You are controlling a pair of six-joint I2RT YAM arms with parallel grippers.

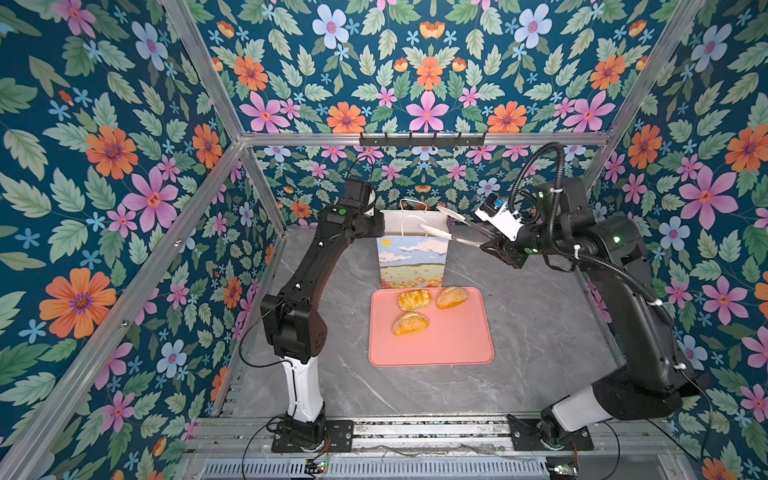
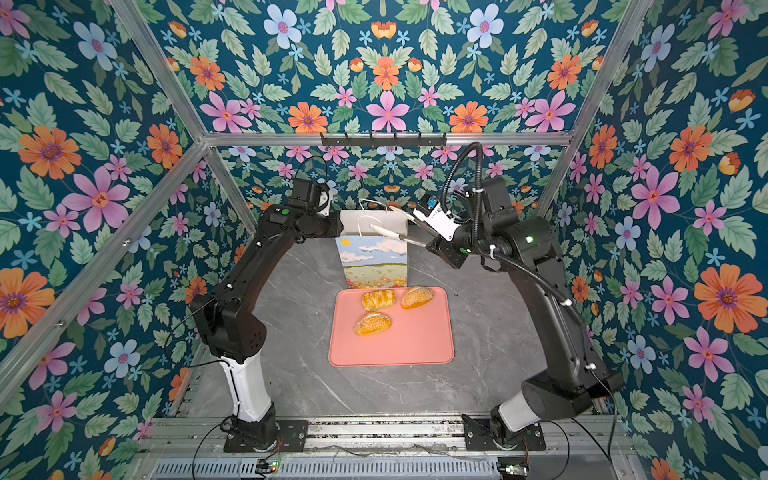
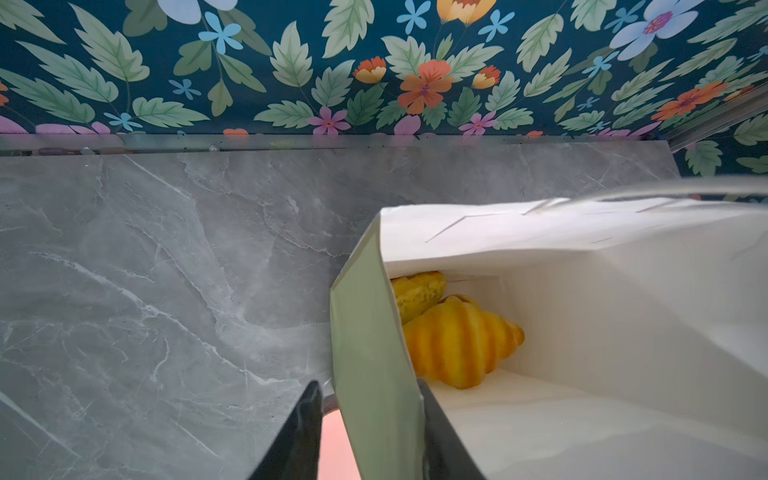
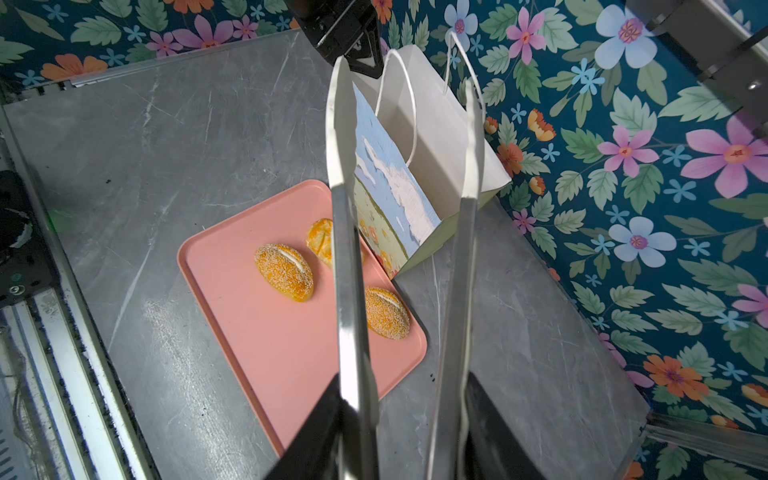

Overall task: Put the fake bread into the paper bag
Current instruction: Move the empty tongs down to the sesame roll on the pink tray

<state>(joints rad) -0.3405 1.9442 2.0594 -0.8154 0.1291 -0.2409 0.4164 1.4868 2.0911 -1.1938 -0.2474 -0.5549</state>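
So: both my jaws at the paper bag

Upright on the grey table point(image 1: 540, 324) stands the paper bag point(image 1: 413, 262), mouth open. My left gripper point(image 3: 368, 390) straddles its left side wall, one finger inside and one outside. As far as that close, cropped view lets me judge, the jaws are part open around the paper. My right gripper point(image 4: 405, 415) is clamped on the handle end of the tongs point(image 4: 349, 249); their two tips stand spread apart above the bag's mouth. Down inside the bag, against the wall I straddle, lies a ridged croissant point(image 3: 457, 340), with a second croissant point(image 3: 417, 291) half hidden behind it. Just in front of the bag, at its foot, sits the pink tray point(image 1: 449, 345). On it the lattice pastry point(image 1: 413, 300) and one sesame roll point(image 1: 452, 297) lie nearest the bag, side by side. The other sesame roll point(image 1: 410, 323) lies a little farther from the bag, beside the pastry.
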